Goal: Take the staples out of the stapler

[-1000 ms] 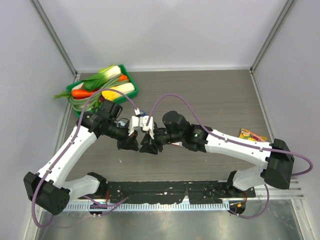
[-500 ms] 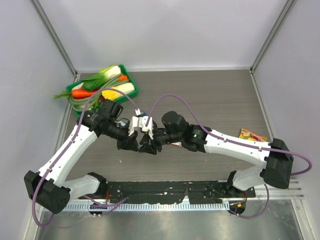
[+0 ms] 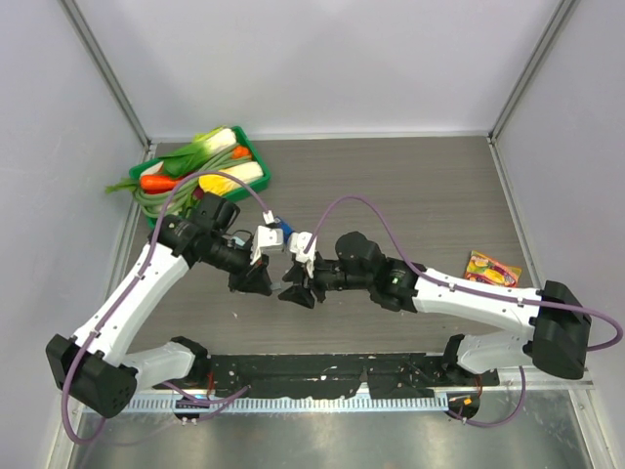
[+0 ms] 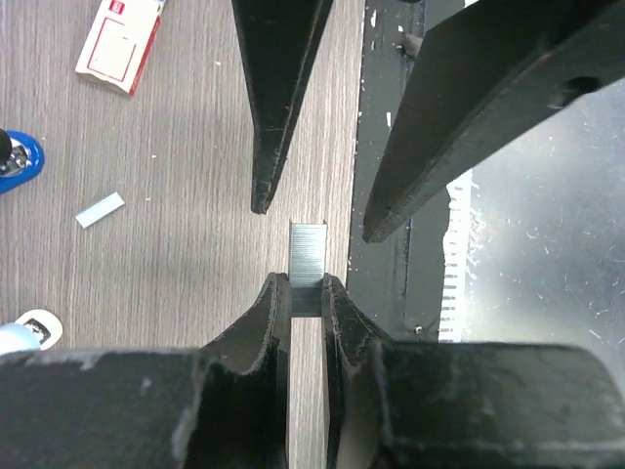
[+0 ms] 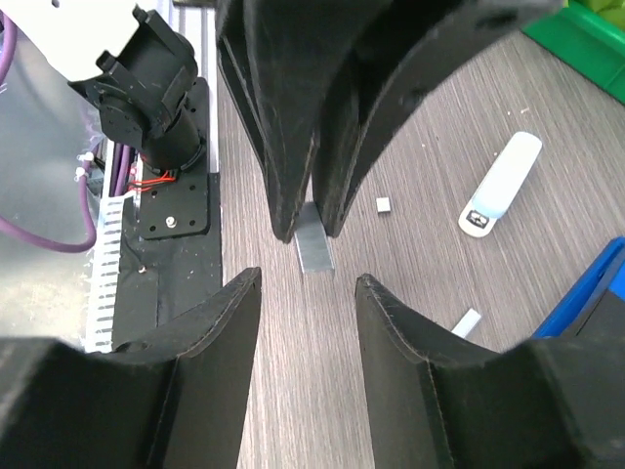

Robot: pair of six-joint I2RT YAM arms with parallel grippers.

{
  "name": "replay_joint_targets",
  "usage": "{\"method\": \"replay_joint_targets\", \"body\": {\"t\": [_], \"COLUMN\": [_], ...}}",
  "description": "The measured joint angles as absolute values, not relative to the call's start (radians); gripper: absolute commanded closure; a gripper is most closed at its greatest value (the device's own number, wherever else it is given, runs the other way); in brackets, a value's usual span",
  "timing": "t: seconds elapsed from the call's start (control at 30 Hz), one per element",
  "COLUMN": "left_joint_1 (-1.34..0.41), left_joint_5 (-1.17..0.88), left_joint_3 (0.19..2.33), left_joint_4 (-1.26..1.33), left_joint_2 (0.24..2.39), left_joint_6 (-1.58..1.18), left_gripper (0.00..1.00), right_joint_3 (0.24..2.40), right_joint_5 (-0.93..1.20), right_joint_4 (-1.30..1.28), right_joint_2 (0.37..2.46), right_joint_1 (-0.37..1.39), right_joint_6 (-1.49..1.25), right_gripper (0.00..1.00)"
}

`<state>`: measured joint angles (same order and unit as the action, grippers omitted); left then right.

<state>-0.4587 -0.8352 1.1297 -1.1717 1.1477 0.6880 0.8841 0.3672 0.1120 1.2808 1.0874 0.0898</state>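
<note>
One short silvery-grey strip of staples (image 4: 308,256) is pinched in the left claw (image 4: 306,285), well above the wood-grain counter (image 4: 186,137); the right claw (image 5: 308,283) gapes wide, facing it. Staples look already out; next, I'd guess, the right claw closes on the strip and the left lets go
</note>
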Motion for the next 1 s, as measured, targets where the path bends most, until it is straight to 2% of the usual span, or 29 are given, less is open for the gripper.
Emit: {"method": "replay_joint_targets", "body": {"t": [0.8, 1.0], "left_joint_1": [-0.465, -0.466], "left_joint_5": [-0.881, -0.880], "left_joint_3": [1.150, 1.150], "left_joint_4": [-1.222, -1.224], "left_joint_2": [1.138, 1.138], "left_joint_6": [0.746, 0.747], "left_gripper": [0.90, 0.90], "right_joint_3": [0.889, 0.894], "right_joint_5": [0.375, 0.388], "right_joint_4": [0.127, 0.128], "right_joint_2": [1.292, 1.300], "right_joint_1": [1.084, 1.084], "right_joint_6": [0.073, 0.073], "right_gripper": [0.56, 0.65]}}
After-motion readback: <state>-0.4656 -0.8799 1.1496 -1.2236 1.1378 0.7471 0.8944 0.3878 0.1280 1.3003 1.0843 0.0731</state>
